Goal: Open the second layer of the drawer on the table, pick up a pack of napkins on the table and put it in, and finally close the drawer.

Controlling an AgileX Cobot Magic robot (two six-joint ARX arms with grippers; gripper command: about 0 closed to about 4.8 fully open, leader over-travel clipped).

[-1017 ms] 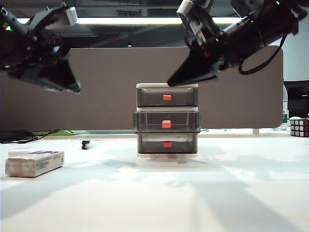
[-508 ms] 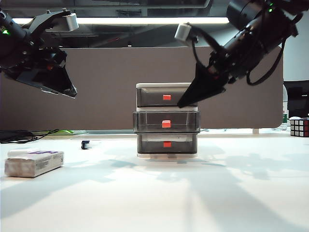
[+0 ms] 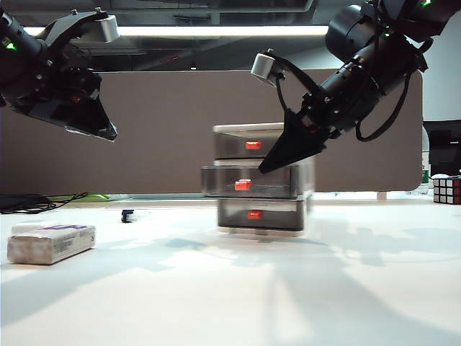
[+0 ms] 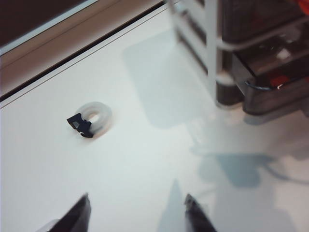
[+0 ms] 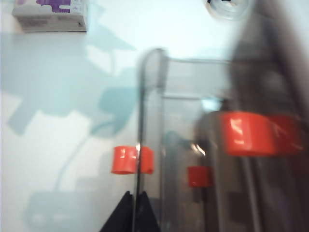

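The table (image 3: pixel 360 288) spreads wide and white across the exterior view, and on it, toward the middle and back, stands the drawer (image 3: pixel 261 180), blurred and slewed so its stack of three no longer lines up square, its fronts with the red-orange handles facing the camera. The second layer (image 3: pixel 248 180) juts out past the tiers above and below, its handle (image 3: pixel 243 184) off to the left of the other two. Up high on the left hangs the left gripper (image 4: pixel 135 212), well clear of the tabletop, fingers spread apart with nothing between them; its wrist view looks down on a small clear ring with a black clip (image 4: pixel 91 119) lying near the unit. From the upper right the right gripper (image 3: pixel 268 166) slants down, its tips pressed together into one sharp point right at the drawer's front by the middle tier; whether it touches is too blurred to call. Far left lies the pack of napkins (image 3: pixel 50 242), flat on the table, purple top up, long axis running mainly front to back, far end angled to the right.
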